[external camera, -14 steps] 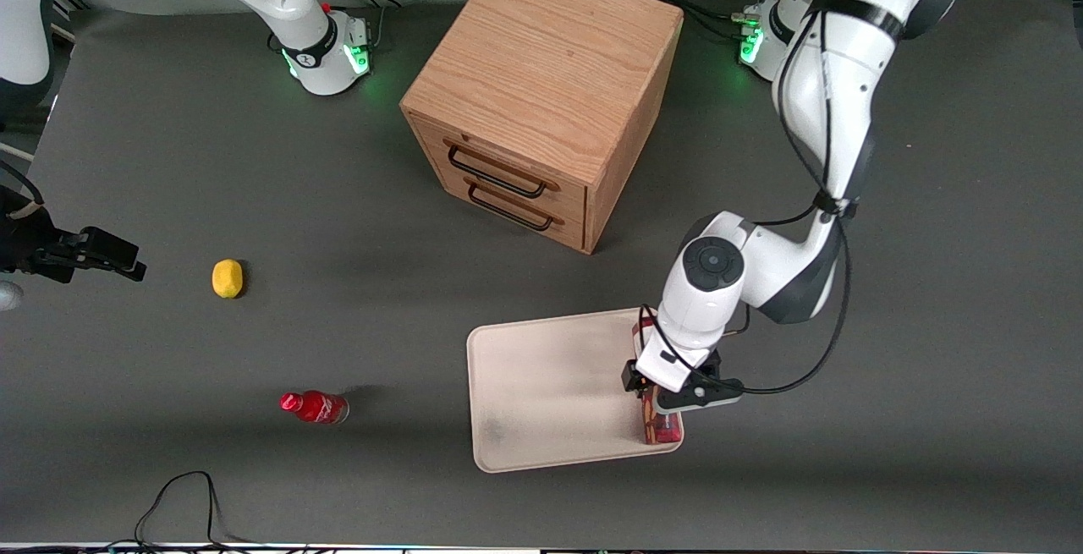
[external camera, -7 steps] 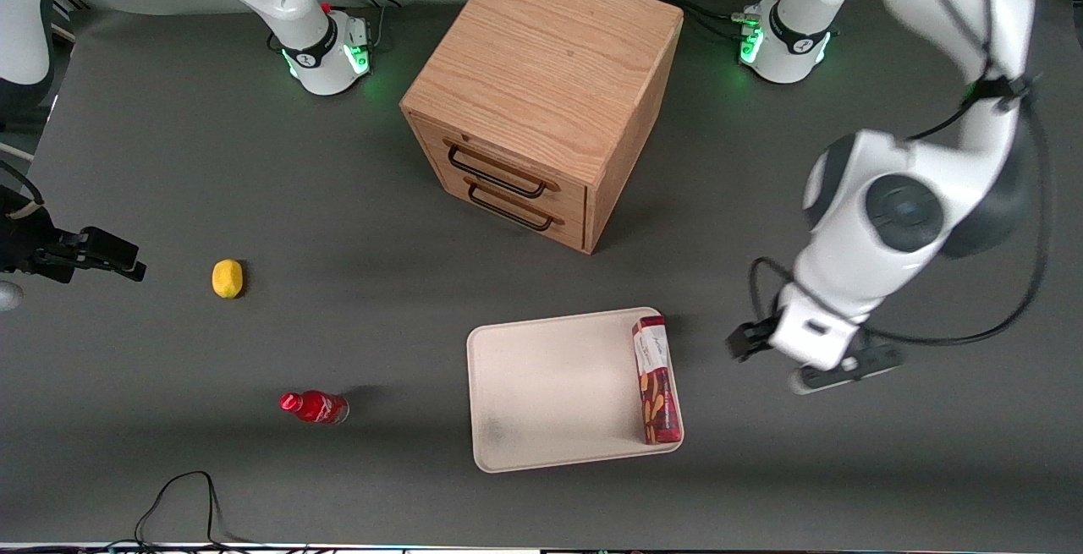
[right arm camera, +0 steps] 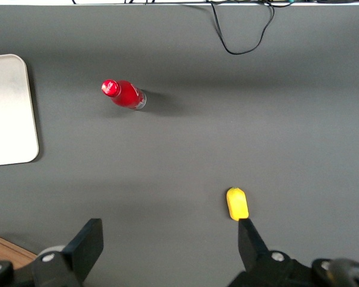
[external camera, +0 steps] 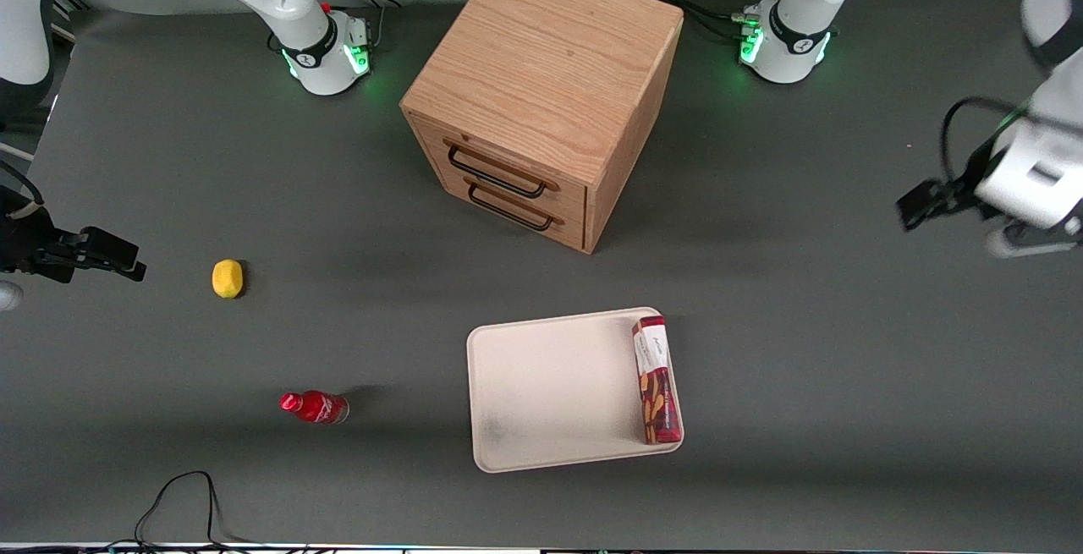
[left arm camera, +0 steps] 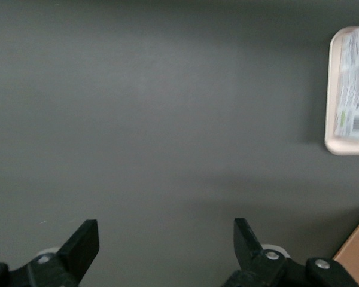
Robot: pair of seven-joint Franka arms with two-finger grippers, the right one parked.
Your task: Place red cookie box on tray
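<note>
The red cookie box [external camera: 657, 381] lies flat on the tray [external camera: 541, 393], along the tray's rim toward the working arm's end, with its white label end pointing at the cabinet. My left gripper [external camera: 1003, 211] hangs high above bare table, far from the tray toward the working arm's end and farther from the front camera. In the left wrist view the gripper [left arm camera: 166, 239] is open and holds nothing, with only grey mat between its fingers. That view also catches the tray's corner [left arm camera: 330, 89] and the box's label end [left arm camera: 354, 84].
A wooden drawer cabinet [external camera: 541, 97] stands mid-table, farther from the front camera than the tray. A small red bottle [external camera: 314, 407] and a yellow lemon-like object [external camera: 227, 277] lie toward the parked arm's end. A black cable [external camera: 178, 495] loops by the near edge.
My gripper let go of the cookie box, rose and swung away toward the working arm's end. The box stays on the tray where it was set.
</note>
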